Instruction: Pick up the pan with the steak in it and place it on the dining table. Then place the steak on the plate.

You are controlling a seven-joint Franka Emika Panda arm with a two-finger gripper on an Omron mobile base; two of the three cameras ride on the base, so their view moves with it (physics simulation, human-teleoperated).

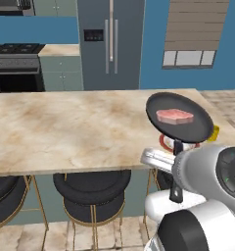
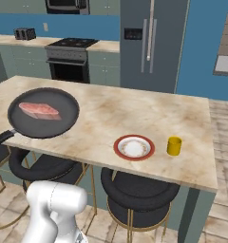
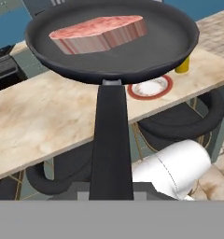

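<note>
Holding the long black handle (image 3: 111, 140), the gripper (image 3: 111, 195) is clamped shut on the pan (image 2: 43, 113), whose handle runs straight back from the bowl between the fingers in the hand view. The pan sits tilted and raised above the dining table (image 2: 106, 118), out over its near edge, with nothing of it touching the stone top. Inside the pan lies the steak (image 2: 39, 110), a single pinkish-red slab resting flat on the black floor, a little off centre toward the far side and well clear of the rim. On the table, the plate (image 2: 133, 147) with its red-orange rim lies flat near the near edge; its pale middle carries nothing. In the left base view the pan partly covers the plate (image 1: 164, 142) from the camera's angle, while the right base view shows the two well apart sideways. Just beside the plate stands a yellow cup (image 2: 174, 145), upright; what is in it cannot be told. Black round stools (image 2: 139, 192) are tucked under the table's near edge.
</note>
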